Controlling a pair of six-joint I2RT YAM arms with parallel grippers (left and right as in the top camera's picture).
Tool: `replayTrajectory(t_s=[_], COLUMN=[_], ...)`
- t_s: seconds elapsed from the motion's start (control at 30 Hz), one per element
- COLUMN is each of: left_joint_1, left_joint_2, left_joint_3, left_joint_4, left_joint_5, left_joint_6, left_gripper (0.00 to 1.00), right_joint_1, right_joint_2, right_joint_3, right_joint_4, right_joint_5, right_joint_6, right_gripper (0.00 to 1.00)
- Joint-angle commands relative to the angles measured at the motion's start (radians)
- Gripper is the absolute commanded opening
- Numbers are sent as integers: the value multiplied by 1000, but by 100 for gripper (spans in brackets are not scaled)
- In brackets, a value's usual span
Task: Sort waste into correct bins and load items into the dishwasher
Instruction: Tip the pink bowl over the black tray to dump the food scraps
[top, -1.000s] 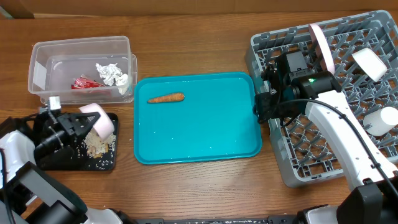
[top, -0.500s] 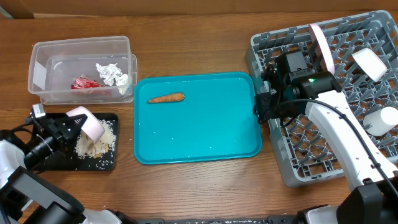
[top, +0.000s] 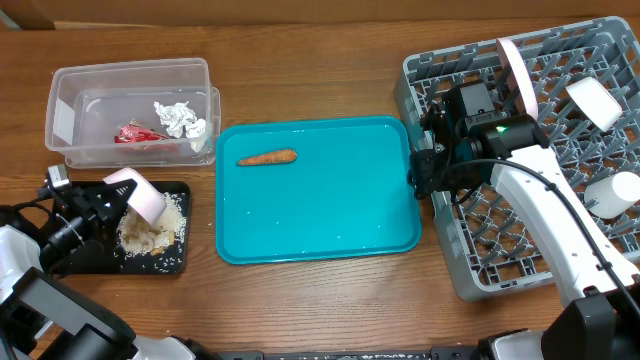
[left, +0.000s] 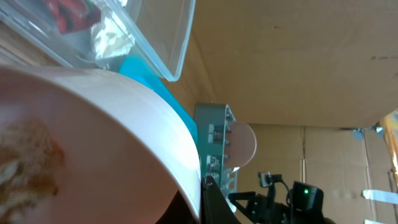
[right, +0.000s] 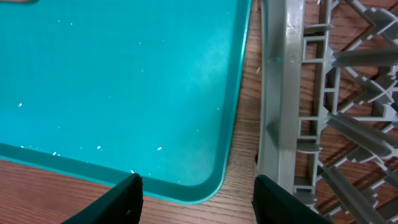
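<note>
My left fingers (top: 115, 198) are clamped on the rim of one small light pink bowl (top: 143, 197), tipped on its side over the one black tray (top: 165, 262), which lies on the desk (top: 300, 60) just left of the teal tray (top: 320, 210). One heap of beige crumbs (top: 150, 232) sits in the black tray under the bowl's mouth, with loose grains scattered around it. From my left wrist the bowl (left: 93, 143) fills most of the view, with a clump of brownish crumbs inside it. Behind the black tray, beyond the teal tray's far left corner, stands one clear tub (top: 65, 80). It holds one red wrapper (top: 135, 133) and crumpled white tissue (top: 178, 118); I cannot tell whether the tissue is one piece or two. On the teal tray itself lies one carrot piece (top: 267, 157), near its far left corner, touching nothing else. Right of the teal tray, almost against its edge, is one grey rack (top: 420, 70). In it I count one pink plate (top: 517, 72) standing on edge and two white dishes, one (top: 592, 100) toward the far right and one (top: 610, 195) at the right edge. My right fingers (right: 196, 193) stand apart with nothing between them, hanging over the teal tray's right edge and the strip of desk before the rack.
</note>
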Motion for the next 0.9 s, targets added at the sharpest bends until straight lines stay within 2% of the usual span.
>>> replayTrajectory(t_s=[0.0,0.03,0.07,0.1,0.13,0.17,0.2,0.23,0.27,0.3,0.37,0.4,0.43,0.5,0.57,0.63,0.7,0.77,0.8,0.83,0.87], left_joint_1=[11,12,12,12,12,12,12,12,12,12,11,11,11,11,11,11,11,11,12,12,12], left_joint_2=[11,10,11,16,17,16,17,24,25,25,31,32,32,37,35,39,37,45,42,42,46], left_joint_3=[0,0,0,0,0,0,0,0,0,0,0,0,0,0,0,0,0,0,0,0,0], left_joint_4=[20,7,25,40,15,-1,28,55,35,30,62,36,22,42,17,31,-11,-3,-79,-89,-44], left_joint_5=[21,54,39,22,41,72,47,19,35,63,28,54,86,64,108,84,118,83,130,137,105], left_joint_6=[-46,19,18,-40,-31,39,36,-39,-43,20,-61,-50,20,-43,38,-34,83,-36,66,159,122], left_gripper=[4,4,4,4,4,4,4,4,4,4,4,4,4,4,4,4,4,4,4,4,4], right_joint_1=[-1,-1,-1,-1,-1,-1,-1,-1,-1,-1,-1,-1,-1,-1,-1,-1,-1,-1,-1,-1,-1], right_joint_2=[-8,-8,-8,-8,-8,-8,-8,-8,-8,-8,-8,-8,-8,-8,-8,-8,-8,-8,-8,-8,-8], right_joint_3=[0,0,0,0,0,0,0,0,0,0,0,0,0,0,0,0,0,0,0,0,0], right_joint_4=[2,1,-1,-3,-6,-8,-10,-10,-10,-11,-11,-11,-14,-14,-14,-13,-14,-14,-15,-15,-15], right_joint_5=[10,10,10,10,10,10,10,10,10,10,10,10,10,10,10,10,10,10,10,10,10], right_joint_6=[-3,-3,-3,-3,-3,-4,-4,-4,-4,-4,-3,-3,-4,-3,-4,-4,-4,-4,-6,-7,-7], right_gripper=[59,59,59,59,59,59,59,59,59,59,59,59,59,59,59,59,59,59,59,59,59])
